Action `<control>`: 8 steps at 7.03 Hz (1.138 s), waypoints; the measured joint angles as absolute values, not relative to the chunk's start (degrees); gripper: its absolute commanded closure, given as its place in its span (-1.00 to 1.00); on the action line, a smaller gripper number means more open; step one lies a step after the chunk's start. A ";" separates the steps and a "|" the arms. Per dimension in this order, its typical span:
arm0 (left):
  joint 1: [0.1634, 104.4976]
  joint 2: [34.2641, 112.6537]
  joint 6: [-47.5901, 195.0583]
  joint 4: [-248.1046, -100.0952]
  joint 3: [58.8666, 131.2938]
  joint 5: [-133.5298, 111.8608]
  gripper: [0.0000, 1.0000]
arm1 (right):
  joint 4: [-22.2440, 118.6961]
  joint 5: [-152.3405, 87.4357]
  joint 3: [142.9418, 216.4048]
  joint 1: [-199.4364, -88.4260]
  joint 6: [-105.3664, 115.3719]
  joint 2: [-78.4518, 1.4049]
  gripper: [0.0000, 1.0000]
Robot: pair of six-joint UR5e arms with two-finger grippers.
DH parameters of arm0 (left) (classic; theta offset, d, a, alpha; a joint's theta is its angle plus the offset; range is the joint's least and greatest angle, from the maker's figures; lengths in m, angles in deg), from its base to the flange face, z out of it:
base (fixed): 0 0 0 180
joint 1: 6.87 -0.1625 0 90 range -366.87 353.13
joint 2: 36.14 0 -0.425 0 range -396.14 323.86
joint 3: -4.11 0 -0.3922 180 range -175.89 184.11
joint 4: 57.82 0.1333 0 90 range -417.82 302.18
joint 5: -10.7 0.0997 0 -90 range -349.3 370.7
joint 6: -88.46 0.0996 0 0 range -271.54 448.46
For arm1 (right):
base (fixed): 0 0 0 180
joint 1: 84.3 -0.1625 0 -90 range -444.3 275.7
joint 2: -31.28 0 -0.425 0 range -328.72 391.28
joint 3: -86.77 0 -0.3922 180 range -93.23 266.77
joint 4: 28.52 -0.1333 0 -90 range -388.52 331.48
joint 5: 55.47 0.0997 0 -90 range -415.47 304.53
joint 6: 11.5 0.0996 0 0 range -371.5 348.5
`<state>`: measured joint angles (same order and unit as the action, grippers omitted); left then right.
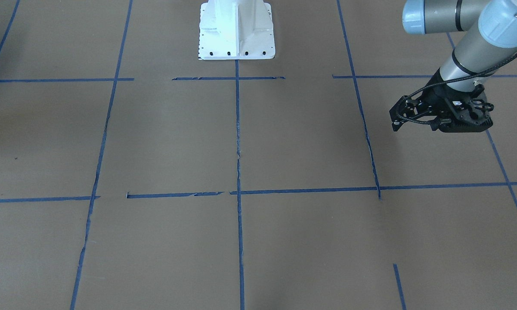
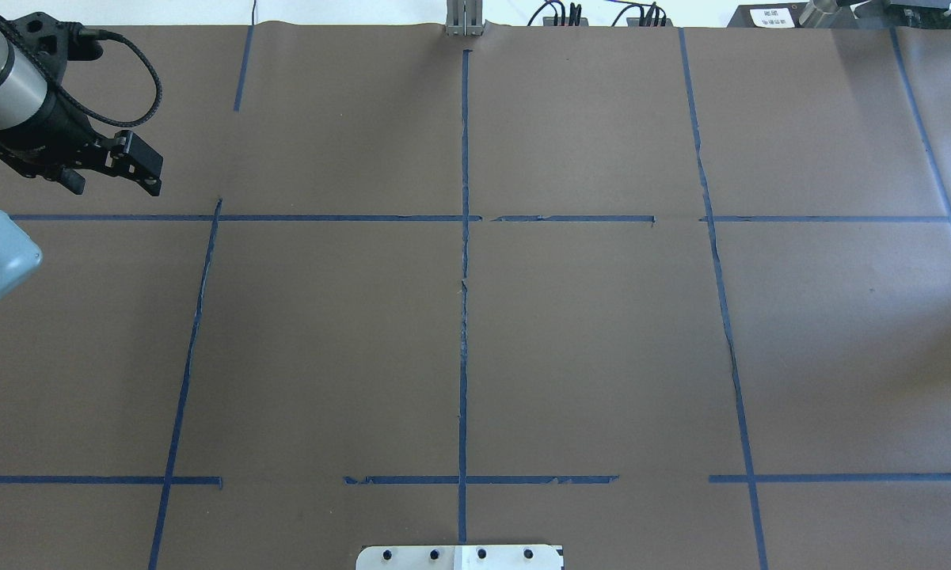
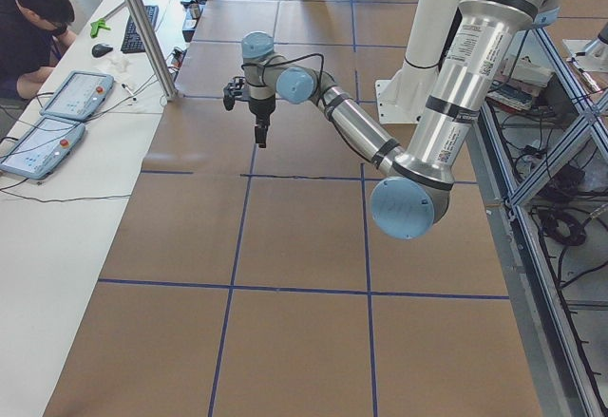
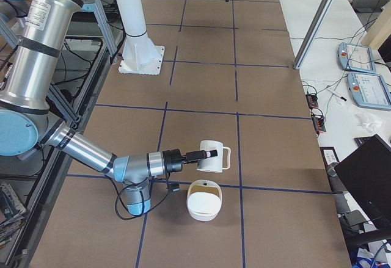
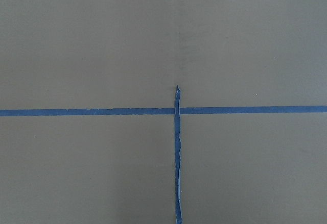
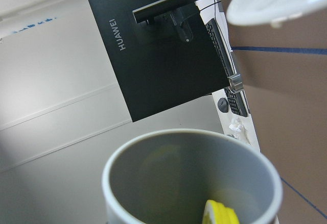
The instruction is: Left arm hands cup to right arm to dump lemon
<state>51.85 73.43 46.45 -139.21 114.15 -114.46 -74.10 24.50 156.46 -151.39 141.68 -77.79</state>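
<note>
Exterior right: found cup tipped sideways at right gripper, near bowl, lemon inside; left gripper well apart from bowl. Could not tell either gripper's state.

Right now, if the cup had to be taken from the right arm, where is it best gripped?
Probably the loop handle of the cup: it sticks out on the side away from the right arm's hand, which sits at the opposite side of the cup. Come in from that free side, opposite the arm.
</note>
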 measured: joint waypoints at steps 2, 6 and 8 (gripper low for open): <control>51.84 73.49 46.45 -139.19 114.14 -114.46 -1.00 | -76.82 24.08 154.94 -151.51 145.71 -77.76 0.72; 51.85 73.43 46.45 -139.12 113.98 -114.46 -1.00 | -81.61 22.73 152.47 -151.61 152.58 -77.04 0.68; 51.85 73.44 46.47 -139.12 113.98 -114.46 -1.00 | -81.76 22.16 152.43 -151.68 155.05 -77.00 0.67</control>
